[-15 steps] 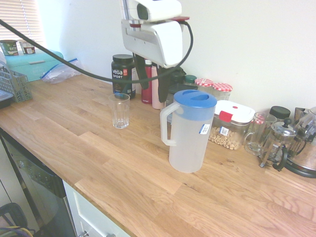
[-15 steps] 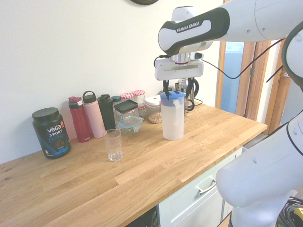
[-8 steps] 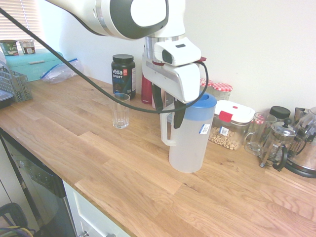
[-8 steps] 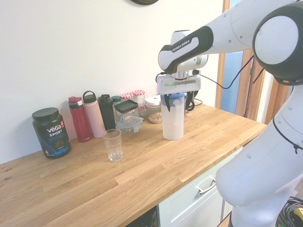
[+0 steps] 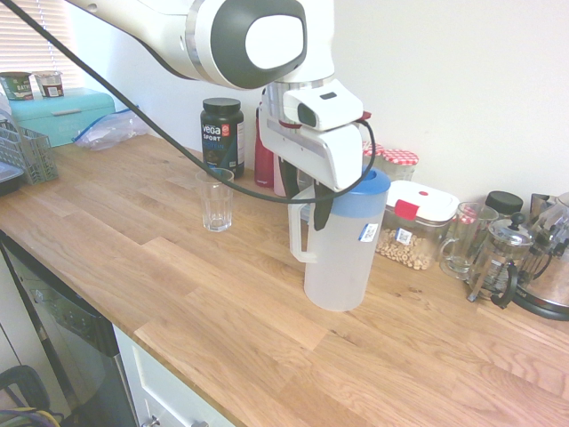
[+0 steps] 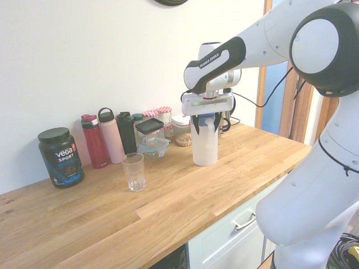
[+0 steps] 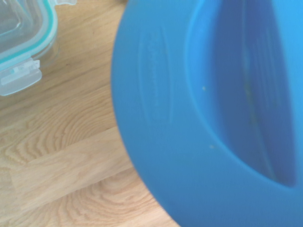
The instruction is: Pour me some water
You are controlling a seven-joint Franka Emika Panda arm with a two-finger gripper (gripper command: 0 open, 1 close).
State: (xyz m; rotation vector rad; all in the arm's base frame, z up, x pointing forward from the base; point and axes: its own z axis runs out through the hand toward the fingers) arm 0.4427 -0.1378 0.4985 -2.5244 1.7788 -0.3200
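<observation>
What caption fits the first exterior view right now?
Gripper lowered over the handle of the blue-lidded pitcher, with the empty glass waiting on the wooden counter.

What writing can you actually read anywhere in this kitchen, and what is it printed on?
"vega SPORT": black tub by the wall.
"FRANKA EMIKA": robot arm.
Sticker on the pitcher: too small to read.
Labels on the containers on the teal box: blurred.
Embossed mark on the blue lid, wrist view: illegible.

wood counter (image 5: pixel 222 294), pitcher (image 5: pixel 342 258), glass (image 5: pixel 215 200), protein tub (image 5: pixel 222 135), bottles (image 6: pixel 106 140), jars (image 5: pixel 387 158)
</observation>
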